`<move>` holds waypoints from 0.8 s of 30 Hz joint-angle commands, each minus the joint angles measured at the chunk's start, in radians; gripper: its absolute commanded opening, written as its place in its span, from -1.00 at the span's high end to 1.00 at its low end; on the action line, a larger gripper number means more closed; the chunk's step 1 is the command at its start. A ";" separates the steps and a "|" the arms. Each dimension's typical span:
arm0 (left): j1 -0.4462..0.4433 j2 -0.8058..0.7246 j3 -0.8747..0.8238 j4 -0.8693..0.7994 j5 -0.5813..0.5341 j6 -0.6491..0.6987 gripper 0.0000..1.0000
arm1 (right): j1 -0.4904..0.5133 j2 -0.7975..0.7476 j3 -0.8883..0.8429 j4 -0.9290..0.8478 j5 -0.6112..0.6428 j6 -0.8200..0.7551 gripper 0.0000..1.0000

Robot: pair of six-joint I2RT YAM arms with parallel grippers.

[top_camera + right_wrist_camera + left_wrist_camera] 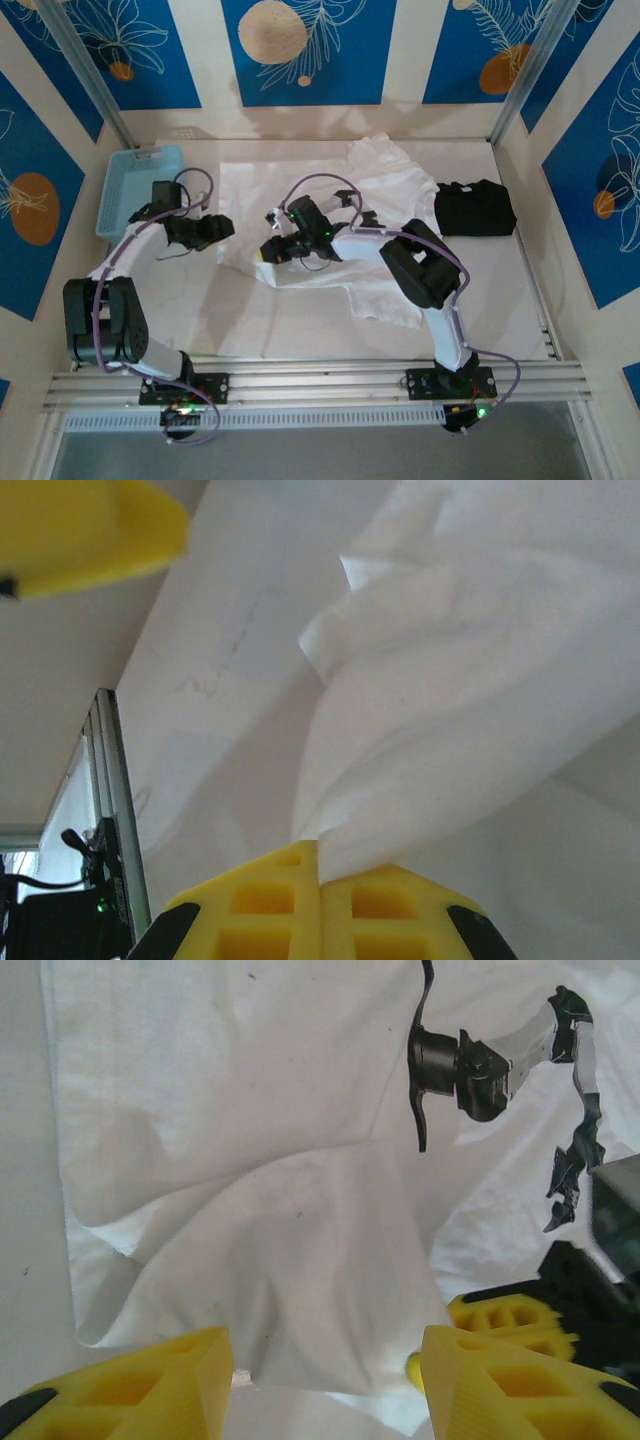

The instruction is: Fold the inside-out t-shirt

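The white, thin cotton short-sleeved t-shirt [385,175] lies spread across the middle of the white worktop [235,325]. The left arm [125,255], folded sharply at its elbow near 8 o'clock, reaches toward 3 o'clock with its yellow left fingers [150,1385] spread apart over the shirt's 9 o'clock flap. The right arm [430,270] leans in from 5 o'clock, forearm stretched toward 9 o'clock, its right fingers [270,895] pinching a raised fold of the shirt.

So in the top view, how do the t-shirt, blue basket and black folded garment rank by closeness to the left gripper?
From the left gripper:
1. t-shirt: its edge lies right at the fingertips, spread over the table's middle.
2. blue basket: close by, at the back left.
3. black folded garment: far right side, beyond the shirt.
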 commanded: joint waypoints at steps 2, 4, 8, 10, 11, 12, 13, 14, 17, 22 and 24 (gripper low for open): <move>-0.001 -0.022 0.001 -0.050 -0.036 -0.021 -0.04 | 0.038 -0.069 -0.115 -0.013 0.001 0.030 1.00; -0.009 -0.056 -0.043 -0.038 -0.036 -0.048 -0.05 | 0.063 -0.091 -0.167 -0.013 0.026 0.033 1.00; -0.045 -0.118 -0.130 0.002 -0.055 -0.094 -0.05 | 0.098 -0.100 -0.240 -0.006 0.072 0.077 0.94; -0.072 -0.123 -0.144 0.008 -0.077 -0.091 -0.06 | 0.102 -0.102 -0.261 0.008 0.084 0.096 0.87; -0.084 -0.118 -0.141 0.004 -0.085 -0.080 -0.06 | 0.102 -0.106 -0.268 0.011 0.092 0.101 0.86; -0.094 -0.108 -0.129 -0.005 -0.088 -0.061 -0.06 | 0.100 -0.113 -0.274 0.010 0.107 0.104 0.83; -0.107 -0.097 -0.112 -0.018 -0.090 -0.038 -0.06 | 0.100 -0.120 -0.279 0.011 0.117 0.104 0.82; -0.123 -0.080 -0.087 -0.039 -0.094 -0.008 -0.06 | 0.097 -0.129 -0.285 0.011 0.131 0.104 0.80; -0.168 -0.027 -0.012 -0.085 -0.113 0.087 -0.07 | 0.094 -0.152 -0.309 0.028 0.163 0.113 0.74; -0.218 0.108 0.101 -0.103 -0.105 0.224 -0.07 | 0.091 -0.158 -0.343 0.093 0.177 0.152 0.70; -0.243 0.169 0.144 -0.120 -0.061 0.280 -0.07 | 0.089 -0.154 -0.346 0.112 0.175 0.161 0.70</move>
